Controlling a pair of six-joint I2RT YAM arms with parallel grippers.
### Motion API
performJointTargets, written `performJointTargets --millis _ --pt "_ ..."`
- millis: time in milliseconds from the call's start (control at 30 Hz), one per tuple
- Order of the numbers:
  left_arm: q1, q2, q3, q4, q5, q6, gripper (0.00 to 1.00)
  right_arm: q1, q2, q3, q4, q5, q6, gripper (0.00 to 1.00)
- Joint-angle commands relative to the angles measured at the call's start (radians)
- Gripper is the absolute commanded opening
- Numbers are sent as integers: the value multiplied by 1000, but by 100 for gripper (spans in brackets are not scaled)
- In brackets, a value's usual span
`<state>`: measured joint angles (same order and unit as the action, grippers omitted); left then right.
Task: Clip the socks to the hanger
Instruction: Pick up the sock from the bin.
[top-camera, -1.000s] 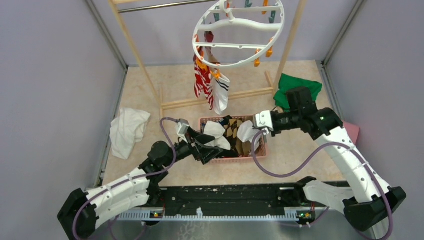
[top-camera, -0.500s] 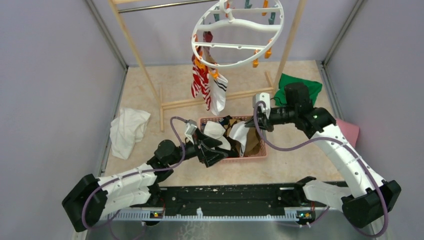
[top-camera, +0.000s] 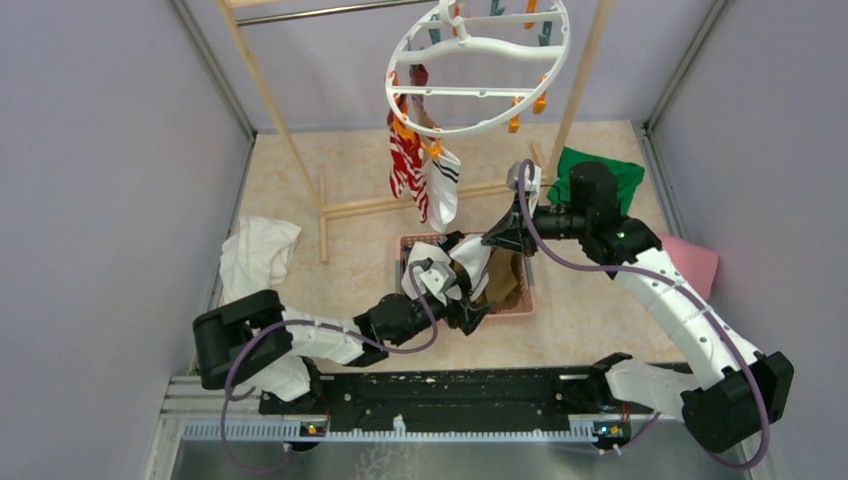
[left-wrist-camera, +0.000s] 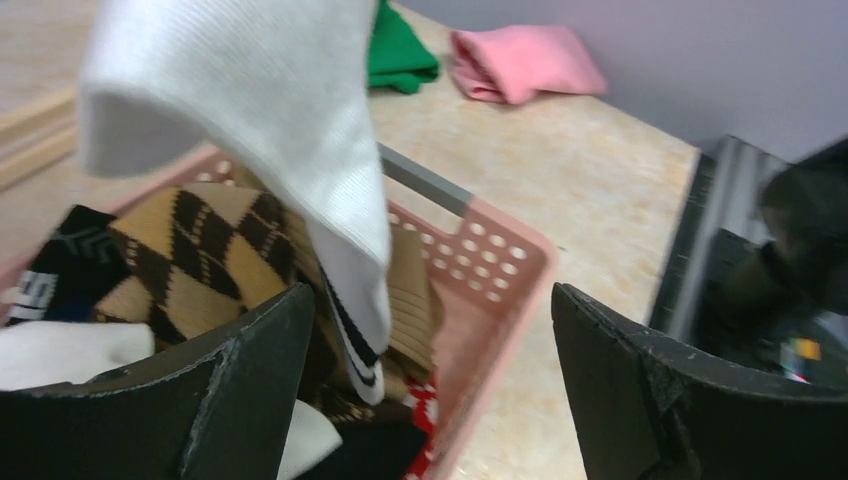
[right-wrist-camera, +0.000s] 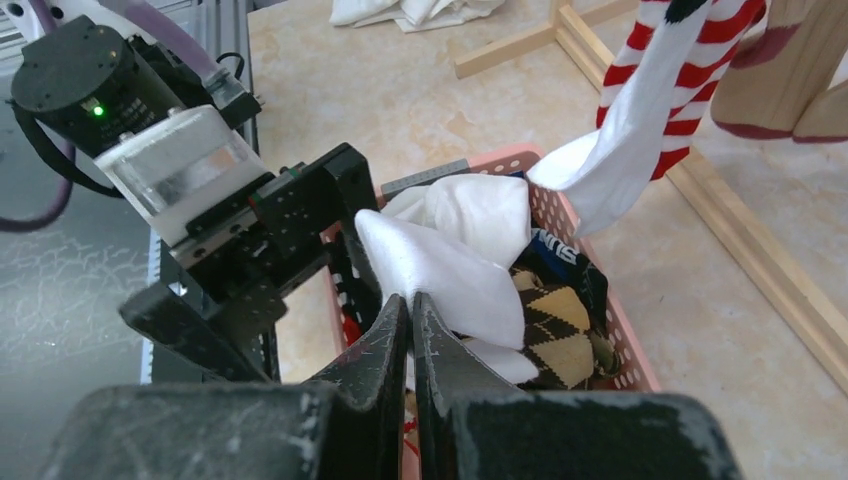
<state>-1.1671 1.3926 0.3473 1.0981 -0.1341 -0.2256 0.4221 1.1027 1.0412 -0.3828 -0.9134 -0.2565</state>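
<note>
Socks (top-camera: 406, 165): at least two already hang clipped to the hanger (top-camera: 478, 70), one red-striped and one white. The rest lie in the pink basket (left-wrist-camera: 500, 262) below it, an argyle sock (left-wrist-camera: 190, 240) among them. The right gripper (right-wrist-camera: 411, 300) is pinched tight on a white sock (right-wrist-camera: 440, 268) and holds it above the basket, not yet at a peg. The left gripper (left-wrist-camera: 430, 300) is spread wide, grasping nothing, just beside that sock. I judge most of the job is left.
</note>
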Motion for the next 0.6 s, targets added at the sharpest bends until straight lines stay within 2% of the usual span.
performJointTargets --millis 0,33,100,233,333,367,433,533,567 --pt "-9 85 75 139 -211 107 91 -9 -10 -11 69 -12 58 0" --pt "-9 98 79 153 -223 122 89 -9 -12 -12 72 -12 60 0" --pt "-8 123 82 194 -241 131 78 -9 -12 -14 76 -13 62 0" --pt "-8 147 84 242 -213 126 40 -10 -12 -20 84 -12 61 0" --pt "-8 110 67 235 -155 102 4 -10 -18 -26 85 -3 54 0" --pt "-8 85 57 231 -131 92 0 -11 -19 -27 83 3 51 0" --pt "-7 15 39 195 -93 47 0 -15 -24 -28 78 16 41 0" --pt "-3 -122 33 21 -34 -105 0 -30 -30 -27 71 49 33 0" --pt "0 -167 38 -44 -6 -149 0 -36 -32 -27 69 64 33 7"
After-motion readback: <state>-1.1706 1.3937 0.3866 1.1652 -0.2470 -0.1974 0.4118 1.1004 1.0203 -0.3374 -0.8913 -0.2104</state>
